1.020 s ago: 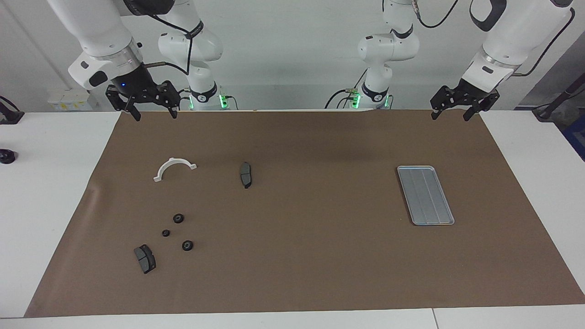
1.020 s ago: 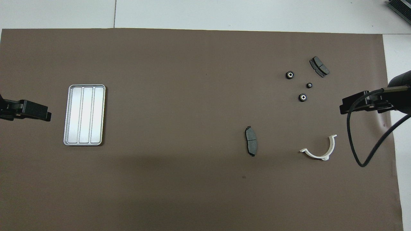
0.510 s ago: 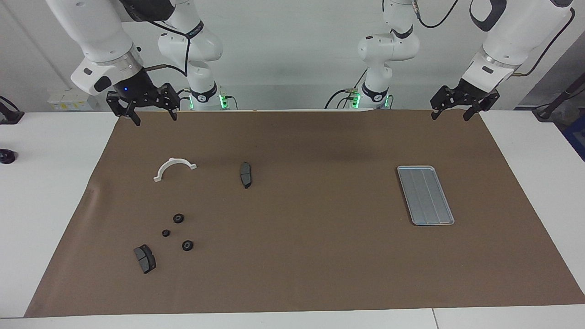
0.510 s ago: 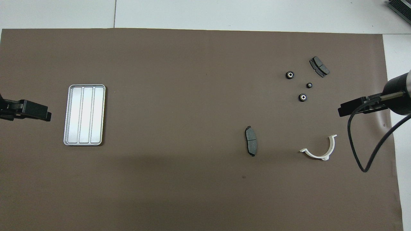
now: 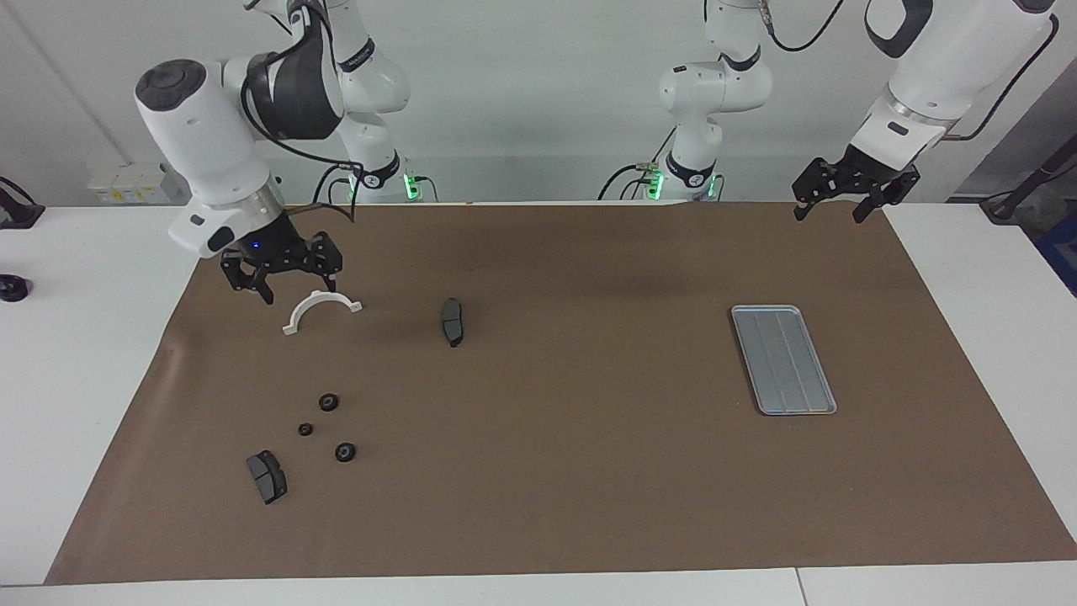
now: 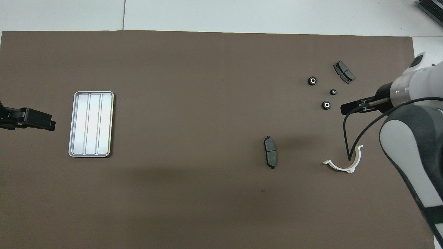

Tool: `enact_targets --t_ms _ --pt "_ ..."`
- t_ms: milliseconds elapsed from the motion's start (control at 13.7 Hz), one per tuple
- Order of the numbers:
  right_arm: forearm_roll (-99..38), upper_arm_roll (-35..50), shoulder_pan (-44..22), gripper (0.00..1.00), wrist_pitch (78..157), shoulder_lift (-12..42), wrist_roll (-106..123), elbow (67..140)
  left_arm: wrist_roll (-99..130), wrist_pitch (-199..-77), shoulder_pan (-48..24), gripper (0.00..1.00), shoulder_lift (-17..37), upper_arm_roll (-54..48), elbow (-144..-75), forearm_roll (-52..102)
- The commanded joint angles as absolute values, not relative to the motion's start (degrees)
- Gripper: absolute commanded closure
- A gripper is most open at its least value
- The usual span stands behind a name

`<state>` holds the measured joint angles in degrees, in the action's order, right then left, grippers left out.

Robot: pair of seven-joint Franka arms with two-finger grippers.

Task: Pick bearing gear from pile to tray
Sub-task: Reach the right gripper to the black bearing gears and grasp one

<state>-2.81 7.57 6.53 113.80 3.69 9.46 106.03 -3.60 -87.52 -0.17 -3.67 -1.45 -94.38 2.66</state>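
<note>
The pile lies toward the right arm's end of the brown mat: three tiny black gears [image 5: 329, 402] [image 5: 305, 429] [image 5: 345, 452], also in the overhead view [image 6: 326, 104] [image 6: 333, 91] [image 6: 312, 80]. There are two dark grey brake pads [image 5: 267, 476] [image 5: 453, 321] and a white half-ring bracket [image 5: 320, 307] [image 6: 341, 167]. The silver tray [image 5: 782, 359] [image 6: 91, 123] lies bare toward the left arm's end. My right gripper [image 5: 300, 291] [image 6: 346, 108] is open and empty, in the air over the mat by the bracket and the gears. My left gripper [image 5: 829, 215] [image 6: 45, 122] waits open and empty beside the tray.
The brown mat [image 5: 572, 471] covers most of the white table [image 5: 76, 337]. The right arm's black cable [image 6: 347, 138] loops over the mat beside the bracket. A small black object [image 5: 13, 288] sits on the white table outside the mat.
My right arm has swung out from the mat's edge by the robots and come down partway, still high over the mat by the bracket. The left arm and all parts have not moved.
</note>
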Motion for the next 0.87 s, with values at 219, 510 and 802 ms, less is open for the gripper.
enact_targets --t_ms 219,510,802 --pt "-3.43 8.0 7.82 0.0 130.4 18.79 13.52 103.97 -3.95 -87.54 0.18 0.0 -5.27 -1.49 -96.06 2.2" --pt "-3.25 8.0 7.21 0.0 137.36 23.72 16.26 104.85 -3.96 -87.54 0.18 0.0 -5.27 -1.49 -96.06 2.2" --pt "-3.16 8.0 7.12 0.04 137.63 23.91 16.17 107.31 -3.96 -87.54 0.18 0.0 -5.27 -1.49 -96.06 2.2"
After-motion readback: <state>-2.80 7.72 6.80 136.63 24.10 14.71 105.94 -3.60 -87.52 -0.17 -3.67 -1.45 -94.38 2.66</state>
